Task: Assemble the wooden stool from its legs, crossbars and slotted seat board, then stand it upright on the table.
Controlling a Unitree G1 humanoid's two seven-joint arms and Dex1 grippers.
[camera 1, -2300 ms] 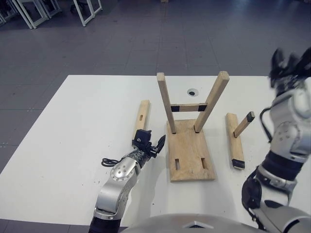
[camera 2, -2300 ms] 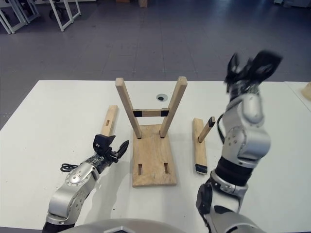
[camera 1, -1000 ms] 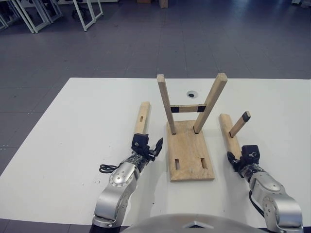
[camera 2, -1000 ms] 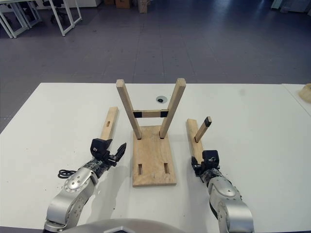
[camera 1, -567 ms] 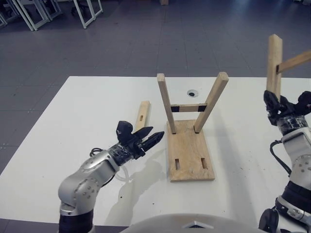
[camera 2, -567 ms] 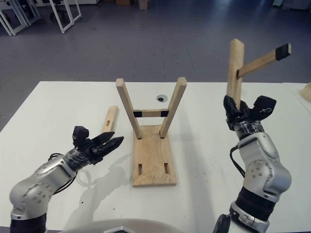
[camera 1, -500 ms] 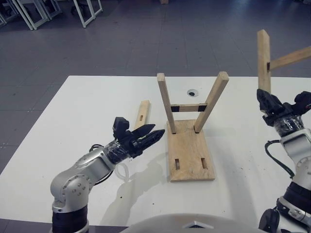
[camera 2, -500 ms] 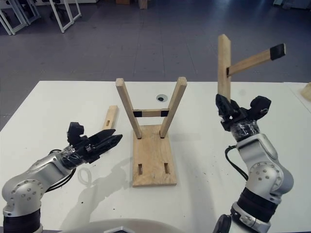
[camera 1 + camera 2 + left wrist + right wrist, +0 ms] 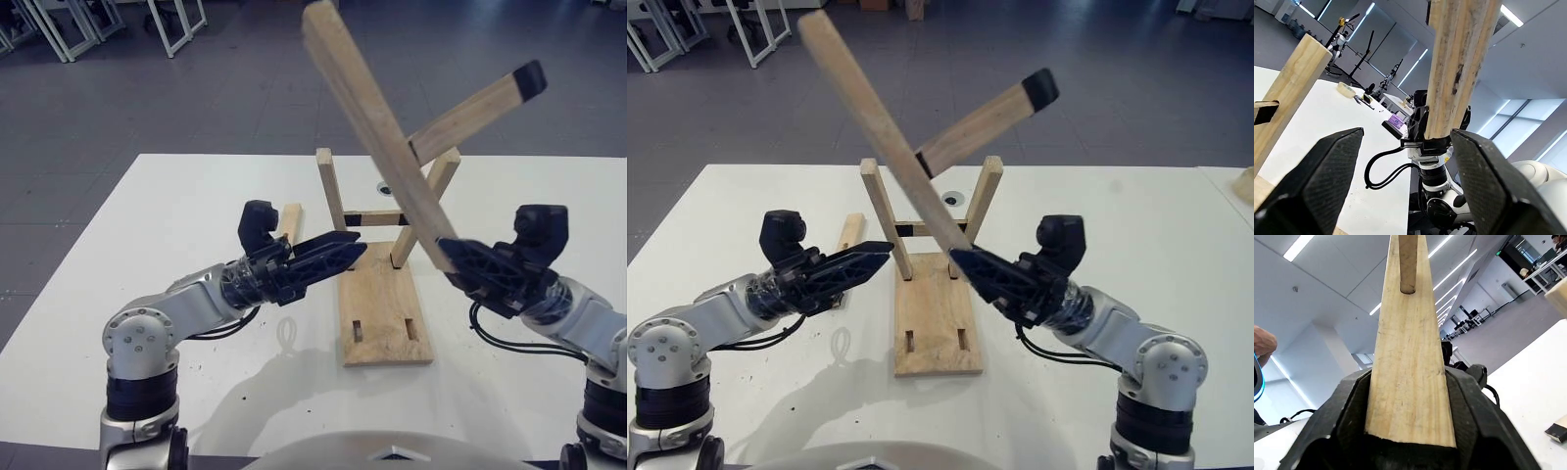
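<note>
Leg [image 9: 377, 127] with crossbar [image 9: 475, 103] plugged in: held in air by board's 3 o'clock side, lower end clamped in right end effector [image 9: 453, 259]. Long axis slants from grip toward 11 o'clock; crossbar juts toward 2 o'clock. Seat board [image 9: 382, 313] flat on tabletop [image 9: 167, 225], standing pair [image 9: 331, 186] at its 12 o'clock end, slots [image 9: 357, 332] bare at 6 o'clock end. Likely target slot at about 8 o'clock from right end effector, the nearer arm. Left end effector [image 9: 348, 258] spread, holding nothing, hovers at board's 9 o'clock edge. Loose leg [image 9: 288, 220] lies beyond it.
</note>
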